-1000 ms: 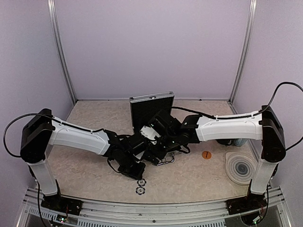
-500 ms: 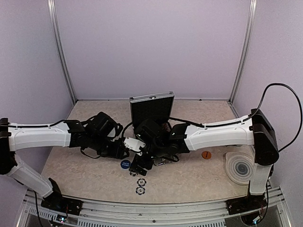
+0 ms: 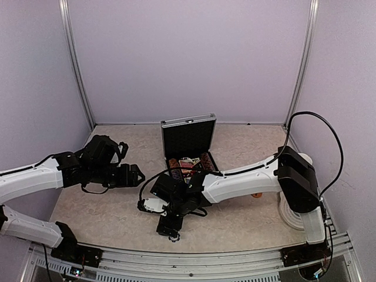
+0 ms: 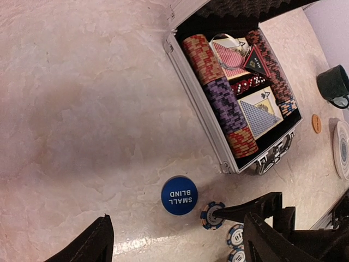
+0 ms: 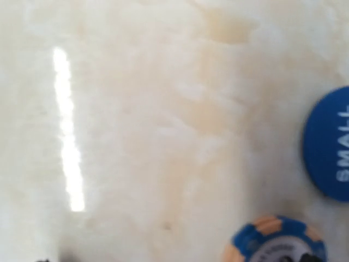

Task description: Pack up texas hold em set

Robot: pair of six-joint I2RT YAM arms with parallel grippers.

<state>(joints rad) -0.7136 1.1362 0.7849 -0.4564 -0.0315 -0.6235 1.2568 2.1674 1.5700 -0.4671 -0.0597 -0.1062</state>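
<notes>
You're mostly packed: the open ribbed silver aluminium case [image 4: 197, 103] mid-table holds chips and decks, but the round blue button [image 4: 179, 195] and loose blue-and-white chips [image 4: 211, 214] lie outside, with left gripper [image 3: 135, 175] and right gripper [image 3: 167, 226] spread empty.

Bright even light is seen, a white glare streak is thrown on the pale marbled tabletop [image 5: 163, 125], and the round blue button [image 5: 330, 144] is blurred close-up.

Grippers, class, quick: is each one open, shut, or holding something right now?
Left gripper: open, holding nothing.
Right gripper: open, holding nothing, over a loose chip.
</notes>
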